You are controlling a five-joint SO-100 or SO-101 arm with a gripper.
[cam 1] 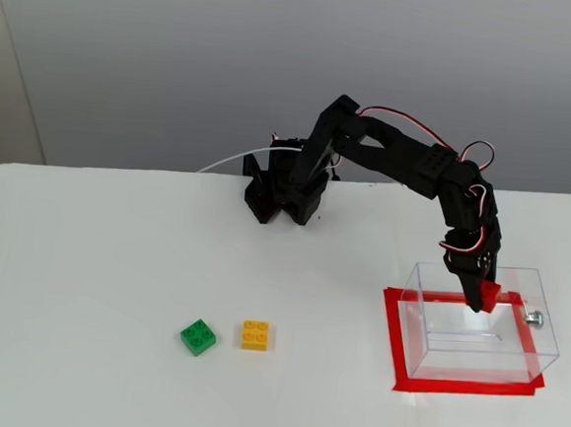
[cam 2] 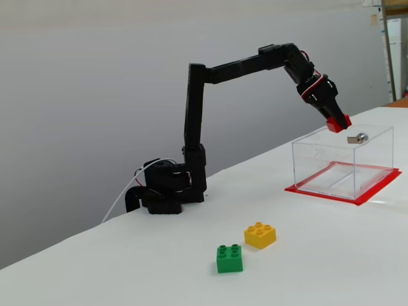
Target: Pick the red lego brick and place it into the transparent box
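Observation:
The red lego brick [cam 1: 491,295] [cam 2: 337,123] is held in my black gripper [cam 1: 483,300] [cam 2: 336,125], which is shut on it. The gripper hangs just above the open top of the transparent box [cam 1: 435,329] [cam 2: 319,159], over its far side. The box is clear plastic with a small silver knob [cam 1: 534,317] [cam 2: 360,138] on one side. It stands inside a red tape outline [cam 1: 394,346] [cam 2: 376,191] on the white table. Nothing shows inside the box.
A green brick [cam 1: 198,337] [cam 2: 229,258] and a yellow brick [cam 1: 254,335] [cam 2: 260,235] lie side by side on the white table, well away from the box. The arm's black base [cam 1: 282,193] [cam 2: 164,188] stands at the back, with a white cable beside it.

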